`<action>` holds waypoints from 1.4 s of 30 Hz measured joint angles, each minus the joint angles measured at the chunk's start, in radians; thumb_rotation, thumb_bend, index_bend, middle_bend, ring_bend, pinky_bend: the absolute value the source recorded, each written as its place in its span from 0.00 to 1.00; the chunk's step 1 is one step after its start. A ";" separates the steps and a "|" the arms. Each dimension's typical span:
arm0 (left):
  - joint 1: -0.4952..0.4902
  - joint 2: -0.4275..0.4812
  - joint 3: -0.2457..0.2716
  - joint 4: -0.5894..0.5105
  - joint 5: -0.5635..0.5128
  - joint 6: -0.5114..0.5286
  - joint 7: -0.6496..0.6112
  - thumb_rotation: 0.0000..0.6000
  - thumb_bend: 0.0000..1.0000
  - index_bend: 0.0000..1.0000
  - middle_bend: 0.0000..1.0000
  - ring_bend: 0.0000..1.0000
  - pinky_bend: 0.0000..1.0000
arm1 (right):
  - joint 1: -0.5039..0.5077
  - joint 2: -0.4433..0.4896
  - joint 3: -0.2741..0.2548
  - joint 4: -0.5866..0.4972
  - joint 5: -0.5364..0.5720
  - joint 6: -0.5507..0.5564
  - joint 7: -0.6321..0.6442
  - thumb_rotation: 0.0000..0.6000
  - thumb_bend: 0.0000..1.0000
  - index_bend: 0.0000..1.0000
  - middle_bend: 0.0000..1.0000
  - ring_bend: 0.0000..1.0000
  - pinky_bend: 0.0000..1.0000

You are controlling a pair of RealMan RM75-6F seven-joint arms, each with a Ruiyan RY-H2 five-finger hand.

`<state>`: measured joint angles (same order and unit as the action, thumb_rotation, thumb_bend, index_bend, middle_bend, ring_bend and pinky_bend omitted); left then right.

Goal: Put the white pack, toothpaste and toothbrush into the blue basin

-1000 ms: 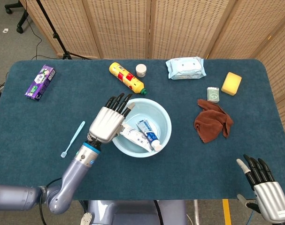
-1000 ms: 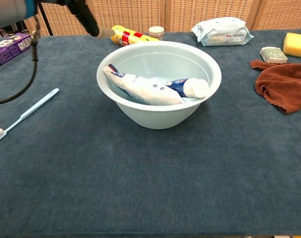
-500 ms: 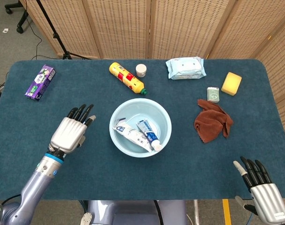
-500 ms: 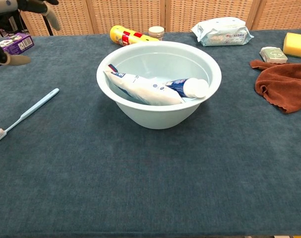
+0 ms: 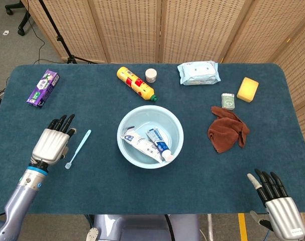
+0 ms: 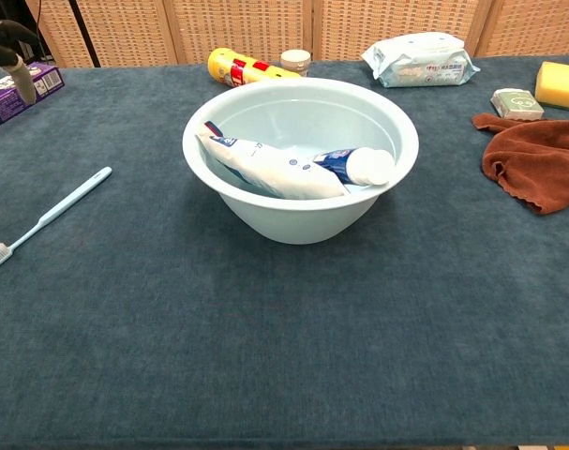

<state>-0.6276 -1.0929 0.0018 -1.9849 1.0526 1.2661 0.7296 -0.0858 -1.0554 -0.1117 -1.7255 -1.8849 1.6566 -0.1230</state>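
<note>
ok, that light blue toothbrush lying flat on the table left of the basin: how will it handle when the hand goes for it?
The slim light blue plastic toothbrush looks light and stiff, so it should lift without drooping. It lies flat on the dark blue cloth-covered table, probably leaving little to pinch. The left hand beside it could easily nudge it sideways.

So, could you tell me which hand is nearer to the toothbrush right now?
The left hand is nearer, just beside the toothbrush on its outer side. The right hand sits at the table's opposite near corner, past the blue basin.
</note>
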 measured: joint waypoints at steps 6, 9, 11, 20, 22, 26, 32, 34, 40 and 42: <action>0.019 -0.043 0.007 0.054 -0.004 -0.003 0.003 1.00 0.33 0.39 0.00 0.00 0.16 | -0.001 0.003 0.002 0.001 0.001 0.007 0.007 1.00 0.10 0.06 0.00 0.00 0.00; 0.028 -0.060 0.009 0.076 0.006 -0.003 0.004 1.00 0.34 0.40 0.00 0.00 0.16 | -0.001 0.003 0.002 0.001 0.000 0.006 0.009 1.00 0.10 0.06 0.00 0.00 0.00; 0.030 -0.062 0.009 0.084 0.011 -0.008 0.004 1.00 0.34 0.40 0.00 0.00 0.16 | -0.001 0.003 0.001 0.001 -0.001 0.005 0.008 1.00 0.10 0.06 0.00 0.00 0.00; 0.034 -0.057 0.013 0.122 0.034 -0.050 -0.021 1.00 0.36 0.45 0.09 0.03 0.17 | -0.001 0.002 0.002 0.001 0.000 0.004 0.006 1.00 0.10 0.06 0.00 0.00 0.00; 0.039 -0.061 0.012 0.135 0.057 -0.045 -0.041 1.00 0.37 0.51 0.18 0.10 0.20 | -0.001 0.002 0.002 0.001 0.000 0.003 0.005 1.00 0.10 0.06 0.00 0.00 0.00; 0.052 -0.072 0.009 0.167 0.115 -0.034 -0.089 1.00 0.38 0.53 0.22 0.13 0.22 | -0.001 0.001 0.002 0.001 0.000 0.003 0.005 1.00 0.11 0.06 0.00 0.00 0.00; 0.040 -0.027 0.025 0.123 0.085 -0.122 -0.068 1.00 0.36 0.44 0.11 0.11 0.22 | -0.001 0.002 0.002 0.001 0.000 0.004 0.006 1.00 0.10 0.06 0.00 0.00 0.00; 0.032 -0.011 0.032 0.102 0.068 -0.151 -0.048 1.00 0.36 0.40 0.07 0.09 0.22 | -0.001 0.002 0.002 0.001 -0.001 0.005 0.006 1.00 0.10 0.06 0.00 0.00 0.00; 0.013 0.013 0.051 0.064 0.034 -0.187 0.021 1.00 0.37 0.32 0.01 0.06 0.22 | -0.002 0.003 0.003 0.001 0.000 0.007 0.009 1.00 0.10 0.06 0.00 0.00 0.00; 0.009 0.019 0.054 0.054 0.021 -0.193 0.035 1.00 0.37 0.31 0.00 0.06 0.22 | -0.002 0.003 0.003 0.001 0.000 0.008 0.009 1.00 0.11 0.06 0.00 0.00 0.00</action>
<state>-0.6190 -1.0735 0.0557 -1.9305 1.0734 1.0726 0.7645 -0.0878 -1.0521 -0.1084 -1.7246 -1.8847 1.6644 -0.1138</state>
